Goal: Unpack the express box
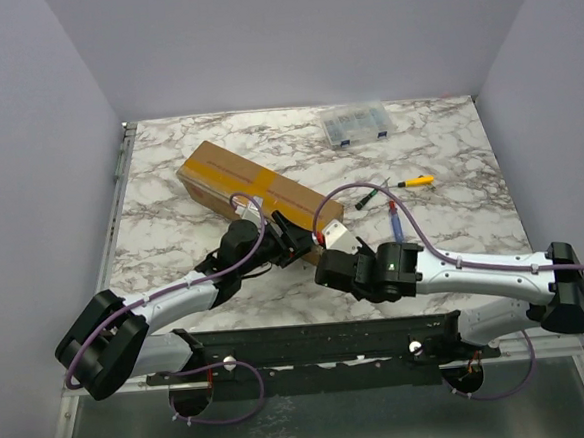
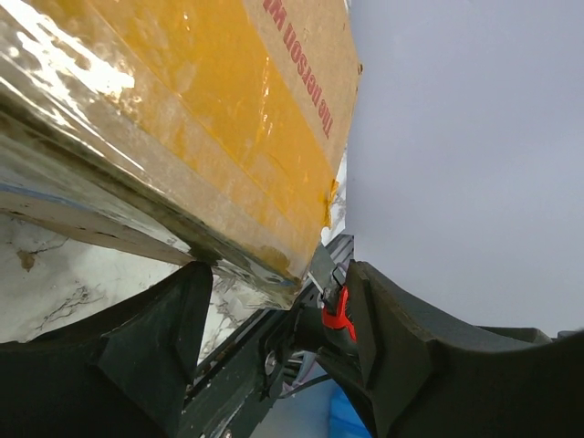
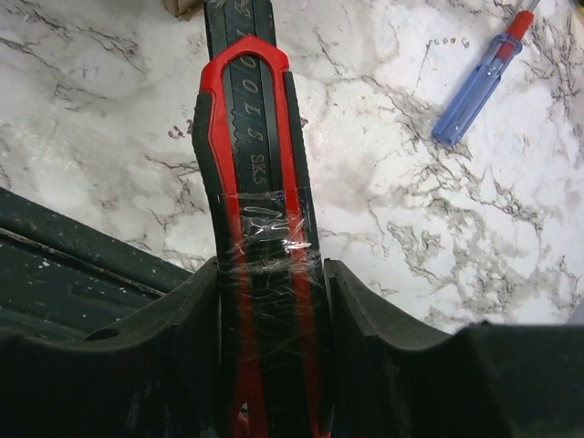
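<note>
Pale, grey-veined marble counter point(image 1: 473, 226) between plain lavender walls point(image 1: 289, 39). The express box point(image 1: 255, 186) lies diagonally, running from the far-left corner toward the middle. The left fingers point(image 2: 155, 347) stand apart and released at its near end. The right fingers point(image 3: 365, 310) clench a red-black utility knife point(image 3: 251, 182).

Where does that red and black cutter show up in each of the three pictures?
Top external: the cutter lies near centre, at the near end of the express box.
Left wrist: a red bit of it, low and right of centre, between the fingers of the left pincer.
Right wrist: up the middle, clamped in the right pincer.
Shared landmark: the marble table, in all three.
</note>
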Tool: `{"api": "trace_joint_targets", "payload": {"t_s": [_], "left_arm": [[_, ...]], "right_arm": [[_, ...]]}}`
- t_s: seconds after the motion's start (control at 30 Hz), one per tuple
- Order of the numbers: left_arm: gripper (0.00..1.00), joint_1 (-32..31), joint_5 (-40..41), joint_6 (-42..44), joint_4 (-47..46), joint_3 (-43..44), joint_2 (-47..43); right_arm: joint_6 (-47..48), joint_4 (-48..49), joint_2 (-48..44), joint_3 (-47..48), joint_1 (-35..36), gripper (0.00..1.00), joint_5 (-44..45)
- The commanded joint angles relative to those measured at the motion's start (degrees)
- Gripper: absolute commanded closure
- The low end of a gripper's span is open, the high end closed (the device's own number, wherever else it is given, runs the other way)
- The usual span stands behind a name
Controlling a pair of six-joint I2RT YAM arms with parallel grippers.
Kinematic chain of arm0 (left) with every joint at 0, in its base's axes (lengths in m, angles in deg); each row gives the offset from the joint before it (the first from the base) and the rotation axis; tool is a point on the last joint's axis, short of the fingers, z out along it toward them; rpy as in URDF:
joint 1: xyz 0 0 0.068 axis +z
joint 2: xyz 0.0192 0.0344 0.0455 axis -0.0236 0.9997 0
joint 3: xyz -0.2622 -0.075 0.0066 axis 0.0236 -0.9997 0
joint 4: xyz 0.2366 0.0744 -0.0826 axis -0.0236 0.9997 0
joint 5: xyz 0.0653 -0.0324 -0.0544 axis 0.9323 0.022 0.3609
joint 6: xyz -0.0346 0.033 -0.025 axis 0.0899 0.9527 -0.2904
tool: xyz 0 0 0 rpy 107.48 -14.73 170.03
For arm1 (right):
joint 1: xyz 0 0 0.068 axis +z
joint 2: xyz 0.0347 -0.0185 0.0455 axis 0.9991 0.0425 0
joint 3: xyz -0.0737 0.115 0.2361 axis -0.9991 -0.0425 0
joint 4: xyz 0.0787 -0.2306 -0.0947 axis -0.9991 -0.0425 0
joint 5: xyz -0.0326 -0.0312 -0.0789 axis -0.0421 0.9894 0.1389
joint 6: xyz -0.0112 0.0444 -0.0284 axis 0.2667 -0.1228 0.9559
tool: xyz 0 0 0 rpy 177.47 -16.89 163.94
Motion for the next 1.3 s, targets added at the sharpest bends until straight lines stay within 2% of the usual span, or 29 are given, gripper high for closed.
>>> {"api": "trace_joint_targets", "payload": {"t_s": [0.0,0.37,0.63,0.9,1.0,1.27], "left_arm": [[0.34,-0.50,2.83,-1.14,-3.87,0.86,0.24],[0.34,-0.57,3.48,-1.49,-3.87,0.49,-0.58],[0.35,-0.61,2.66,-5.07,-2.45,2.08,-2.45],[0.38,-0.66,1.98,-10.96,-1.20,2.85,-6.31],[0.38,-0.66,3.01,-11.70,0.48,3.38,-8.44],[0.39,-1.33,5.05,-10.86,1.75,2.88,-7.47]], "right_arm": [[3.02,11.14,-2.58,-0.78,2.45,1.00,-7.86],[3.08,18.12,-5.86,-5.17,2.60,1.00,-11.61],[0.41,15.14,-3.93,-5.27,3.55,1.00,-4.47],[0.64,23.74,-8.79,-11.36,5.45,1.00,0.05],[1.08,25.92,-8.74,-12.53,6.84,1.00,2.89],[1.19,30.27,-5.94,-11.86,10.01,1.00,1.75]]}}
